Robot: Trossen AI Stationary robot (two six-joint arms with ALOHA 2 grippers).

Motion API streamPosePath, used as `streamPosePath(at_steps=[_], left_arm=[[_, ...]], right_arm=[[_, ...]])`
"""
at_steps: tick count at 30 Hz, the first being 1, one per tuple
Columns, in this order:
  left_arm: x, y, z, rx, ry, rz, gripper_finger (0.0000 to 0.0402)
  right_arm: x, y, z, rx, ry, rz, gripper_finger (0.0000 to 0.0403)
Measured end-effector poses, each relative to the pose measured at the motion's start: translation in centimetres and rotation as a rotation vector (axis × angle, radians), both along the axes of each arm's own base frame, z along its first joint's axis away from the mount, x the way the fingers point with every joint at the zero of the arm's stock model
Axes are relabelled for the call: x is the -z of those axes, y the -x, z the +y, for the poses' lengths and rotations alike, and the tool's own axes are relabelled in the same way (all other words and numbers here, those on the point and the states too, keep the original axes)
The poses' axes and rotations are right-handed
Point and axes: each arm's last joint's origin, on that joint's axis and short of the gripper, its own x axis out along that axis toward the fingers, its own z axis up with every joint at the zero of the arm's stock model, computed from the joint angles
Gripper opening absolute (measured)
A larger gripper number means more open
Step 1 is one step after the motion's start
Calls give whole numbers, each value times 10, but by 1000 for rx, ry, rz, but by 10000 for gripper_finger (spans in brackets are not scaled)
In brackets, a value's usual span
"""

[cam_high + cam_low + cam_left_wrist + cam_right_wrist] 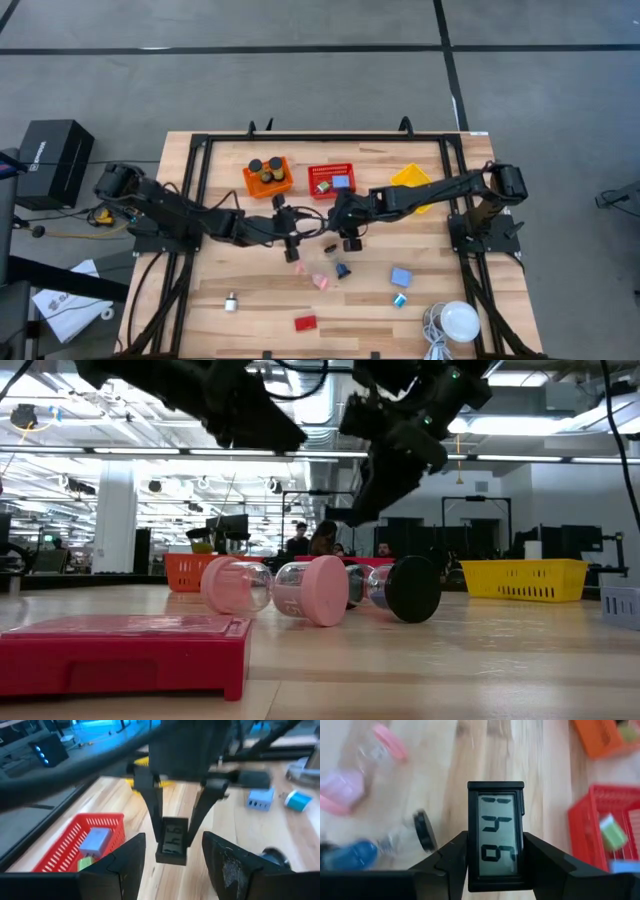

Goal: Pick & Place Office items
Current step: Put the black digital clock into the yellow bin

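Office items (323, 282) on wooden table (200, 320), seemingly warehouse-like room.

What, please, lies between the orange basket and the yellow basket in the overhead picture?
The red basket sits between the orange basket and the yellow basket, as the high view shows.

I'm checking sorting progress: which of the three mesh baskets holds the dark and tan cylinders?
The orange basket, leftmost of the three in the high view, holds the cylinders. The red basket holds small blocks; the yellow basket shows none.
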Motion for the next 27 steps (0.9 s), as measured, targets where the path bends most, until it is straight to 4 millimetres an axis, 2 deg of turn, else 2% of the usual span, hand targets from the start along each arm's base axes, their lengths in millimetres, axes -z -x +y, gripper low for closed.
streamPosePath(at_steps=[5,9,14,16,20,27], left_arm=[[-18,8,2,-1,17,-65,191],[-30,14,4,-2,29,-108,191],[-38,18,5,-5,37,-141,190],[-39,19,5,-5,38,-145,190],[-40,19,5,-1,22,-141,190],[-39,19,5,3,7,-135,190]], right_arm=[[5,9,-10,63,49,104,144],[10,20,-21,148,113,221,144],[14,39,-33,265,235,413,176],[15,48,-37,301,282,498,178],[12,66,-43,378,351,641,145],[5,94,-47,459,455,893,145]])
